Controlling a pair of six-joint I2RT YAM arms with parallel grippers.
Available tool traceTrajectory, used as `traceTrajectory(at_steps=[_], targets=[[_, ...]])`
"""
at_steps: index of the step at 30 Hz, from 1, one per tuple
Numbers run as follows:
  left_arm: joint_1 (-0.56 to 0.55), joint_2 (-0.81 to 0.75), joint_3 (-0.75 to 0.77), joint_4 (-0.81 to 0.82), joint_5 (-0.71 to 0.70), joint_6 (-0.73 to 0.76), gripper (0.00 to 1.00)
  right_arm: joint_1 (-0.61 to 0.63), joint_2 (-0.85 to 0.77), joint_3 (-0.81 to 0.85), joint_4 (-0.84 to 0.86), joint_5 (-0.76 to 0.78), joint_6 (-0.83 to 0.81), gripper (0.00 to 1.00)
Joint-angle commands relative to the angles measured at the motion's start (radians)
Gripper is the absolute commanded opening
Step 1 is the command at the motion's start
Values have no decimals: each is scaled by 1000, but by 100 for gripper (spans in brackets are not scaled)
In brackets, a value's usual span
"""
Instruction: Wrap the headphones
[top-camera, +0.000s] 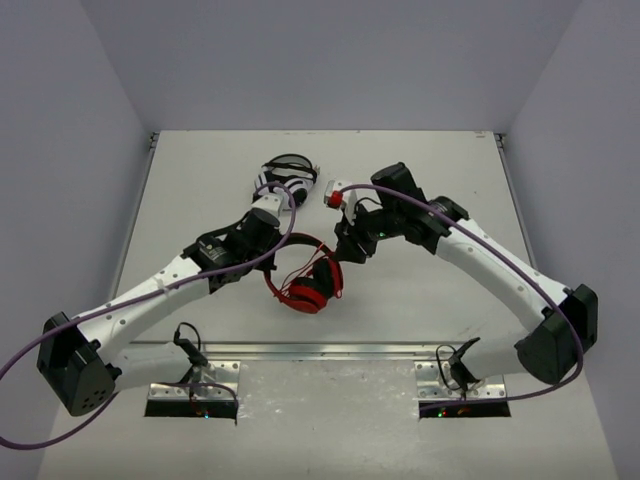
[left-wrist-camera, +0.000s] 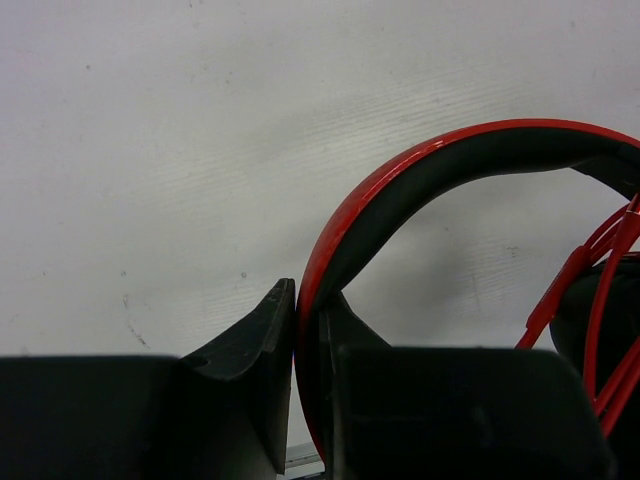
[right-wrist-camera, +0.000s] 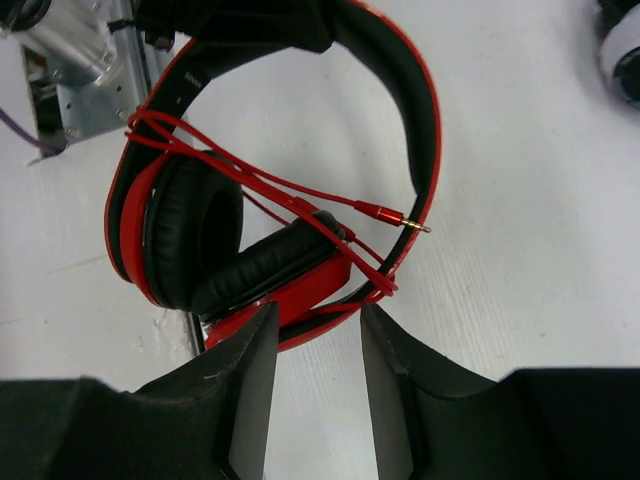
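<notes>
Above the desk (top-camera: 420, 300), centrally, the red headphones (top-camera: 305, 285) are clamped at the headband (left-wrist-camera: 400, 190) by the left fingers (left-wrist-camera: 255, 370); the right fingers (right-wrist-camera: 245, 390) are parted at an ear cup (right-wrist-camera: 305, 288). The looped cord (right-wrist-camera: 290, 190) could be dragged undone if snagged. Two headphone sets (one a white-and-black pair (top-camera: 288, 172)) and two arms (top-camera: 160, 290) are counted.

One red headphones (top-camera: 310, 290), one white-and-black headphones (top-camera: 288, 172), two arms (top-camera: 150, 300) (top-camera: 500, 265).
</notes>
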Motion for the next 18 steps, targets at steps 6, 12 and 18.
traceTrajectory(at_steps=[6,12,18], targets=[[6,3,44,89,9,-32,0,-4,-190,-40,188,238,196,65],[6,20,67,121,83,5,0,-4,-316,-59,196,439,395,72],[4,81,102,205,256,100,0,-4,-466,-132,147,415,490,78]])
